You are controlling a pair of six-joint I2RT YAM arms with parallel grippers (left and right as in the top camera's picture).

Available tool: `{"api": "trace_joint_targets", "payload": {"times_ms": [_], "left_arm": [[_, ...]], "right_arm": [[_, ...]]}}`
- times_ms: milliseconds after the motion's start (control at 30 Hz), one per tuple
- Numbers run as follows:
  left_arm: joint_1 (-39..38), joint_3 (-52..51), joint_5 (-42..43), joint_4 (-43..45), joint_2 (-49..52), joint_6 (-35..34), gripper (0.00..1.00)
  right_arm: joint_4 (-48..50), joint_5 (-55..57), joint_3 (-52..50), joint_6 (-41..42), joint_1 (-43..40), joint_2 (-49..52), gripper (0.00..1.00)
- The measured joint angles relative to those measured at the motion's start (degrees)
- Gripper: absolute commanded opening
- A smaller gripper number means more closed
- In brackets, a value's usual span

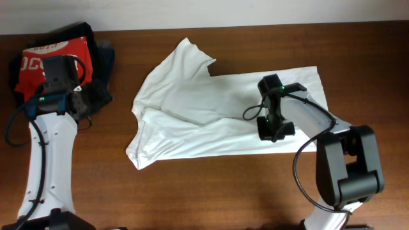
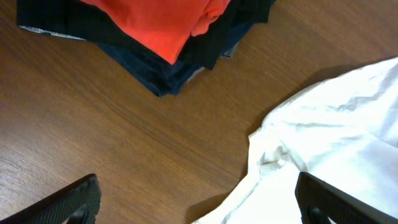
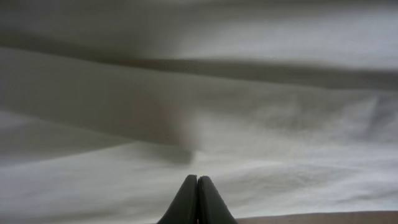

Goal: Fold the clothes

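White cotton T-shirt [image 1: 192, 108] lies on the brown wooden table [image 1: 192, 198], from its middle over to the right. The right half is spread fairly flat. The left half is bunched and creased, with one flap pointing toward the far edge.

Your right gripper [image 3: 198, 183] sits low over the flat right half of the T-shirt. Its jaws are pressed tight together, and no fabric shows between the tips.

Your left gripper [image 2: 196, 186] stands wide apart with nothing between its fingers [image 2: 74, 199], over bare table at the far left. It is near the T-shirt's left edge and just beside a heap of navy garments [image 1: 105, 57]. A red shirt [image 1: 48, 61] lies on top of that heap, well apart from the T-shirt.
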Motion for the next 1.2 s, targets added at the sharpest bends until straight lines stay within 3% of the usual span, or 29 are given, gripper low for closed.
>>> {"api": "trace_joint_targets", "payload": {"times_ms": [400, 767, 1133, 1200], "left_arm": [[0.0, 0.0, 0.0, 0.0, 0.0, 0.0, 0.99], [0.0, 0.0, 0.0, 0.0, 0.0, 0.0, 0.99], [0.0, 0.0, 0.0, 0.0, 0.0, 0.0, 0.99], [0.0, 0.0, 0.0, 0.0, 0.0, 0.0, 0.99]], "right_arm": [[12.4, 0.3, -4.0, 0.0, -4.9, -0.3, 0.04], [8.0, 0.3, -2.5, -0.2, -7.1, -0.3, 0.04], [15.3, 0.3, -1.3, -0.2, -7.2, -0.3, 0.05], [17.6, 1.0, -1.3, -0.2, -7.2, 0.4, 0.10]]}}
